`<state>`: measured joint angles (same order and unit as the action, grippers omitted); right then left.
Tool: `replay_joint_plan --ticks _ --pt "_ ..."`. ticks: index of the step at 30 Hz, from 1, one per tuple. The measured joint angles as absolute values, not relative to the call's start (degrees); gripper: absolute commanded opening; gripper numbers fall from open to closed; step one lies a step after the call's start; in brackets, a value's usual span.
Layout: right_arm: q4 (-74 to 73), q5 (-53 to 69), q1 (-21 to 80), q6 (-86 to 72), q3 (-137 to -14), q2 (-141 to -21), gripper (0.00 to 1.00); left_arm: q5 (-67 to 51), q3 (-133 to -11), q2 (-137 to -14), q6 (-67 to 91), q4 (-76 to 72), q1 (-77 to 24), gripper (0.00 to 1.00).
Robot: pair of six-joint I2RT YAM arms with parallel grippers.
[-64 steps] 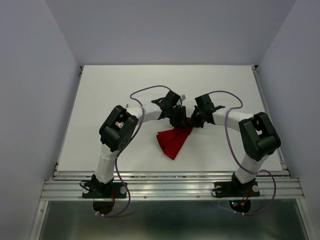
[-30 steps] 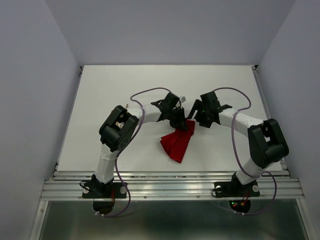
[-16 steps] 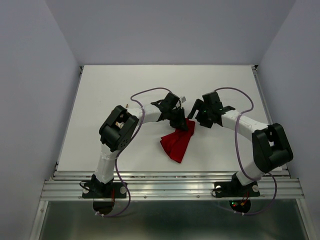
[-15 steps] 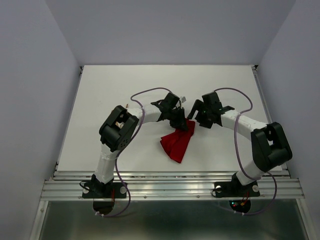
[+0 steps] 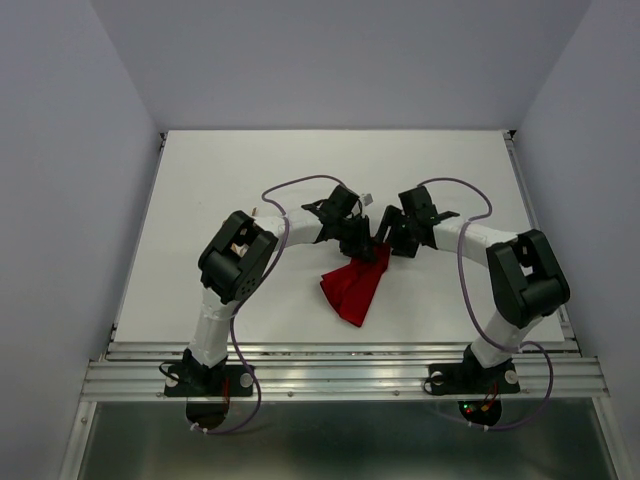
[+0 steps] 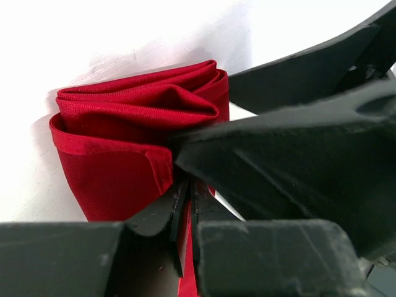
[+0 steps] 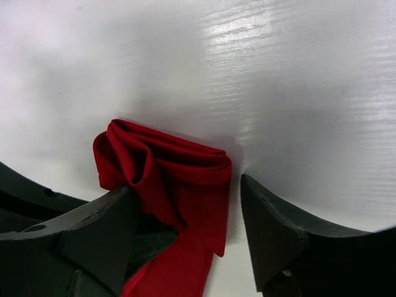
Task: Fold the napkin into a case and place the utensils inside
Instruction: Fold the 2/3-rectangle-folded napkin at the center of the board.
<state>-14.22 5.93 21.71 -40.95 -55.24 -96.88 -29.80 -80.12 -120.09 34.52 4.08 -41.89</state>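
White table (image 5: 250, 170): fills top view between grey walls.
Left arm (image 5: 235, 265): reaches from 7 o'clock toward table centre.
Right arm (image 5: 520, 275): reaches from 5 o'clock toward centre.
Napkin (image 5: 352, 290): red, folded in layers, lies on table just right of centre. Pointed end toward 6 o'clock, bunched end at 12 o'clock, where both grippers meet.
Left gripper (image 6: 185, 207): fingers together, clamped on napkin hem.
Right gripper (image 7: 189, 189): fingers apart, straddling bunched end. Finger at cloth's 9 o'clock touches it, finger at 3 o'clock sits just beside it.

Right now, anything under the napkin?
Only white table shows around the napkin. Its bunched folds cover whatever lies beneath; utensils partly visible by the left arm.
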Motion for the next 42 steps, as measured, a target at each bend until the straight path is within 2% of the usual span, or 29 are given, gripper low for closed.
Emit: replay_joint_plan --ticks 3,9,16,20,23,32,38,41,42 --pt "-13.9 5.7 21.7 -41.5 -55.3 -97.5 0.45 -30.0 -80.1 -120.1 34.2 4.1 -41.9 0.17" --pt "-13.6 5.3 21.7 -43.2 -54.3 -97.8 0.25 -30.3 -80.1 -120.1 32.6 4.1 -41.9 0.26" --pt "-13.2 5.3 21.7 -44.0 -54.3 -98.1 0.17 -31.0 -80.1 -120.1 31.3 4.1 -41.9 0.33" --pt "-12.9 5.3 21.7 -44.4 -54.3 -98.3 0.09 -31.0 -80.1 -119.8 30.7 4.4 -41.6 0.35" --pt "-12.8 5.3 21.7 -44.7 -54.3 -98.3 0.06 -31.1 -80.1 -119.0 30.4 4.9 -41.0 0.36" --pt "-12.7 5.3 21.7 -45.0 -54.2 -98.3 0.05 -31.2 -78.7 -113.0 30.4 4.9 -37.2 0.34" --pt "-12.7 5.3 21.7 -45.1 -54.2 -98.3 0.05 -30.6 -77.3 -112.5 31.0 4.1 -36.4 0.27" --pt "-12.7 5.3 21.7 -45.1 -54.2 -98.3 0.05 -28.9 -76.3 -112.5 31.6 4.3 -36.2 0.3" --pt "-12.7 5.3 21.7 -45.1 -54.1 -98.3 0.05 -28.3 -76.2 -112.5 31.7 4.3 -36.2 0.38"
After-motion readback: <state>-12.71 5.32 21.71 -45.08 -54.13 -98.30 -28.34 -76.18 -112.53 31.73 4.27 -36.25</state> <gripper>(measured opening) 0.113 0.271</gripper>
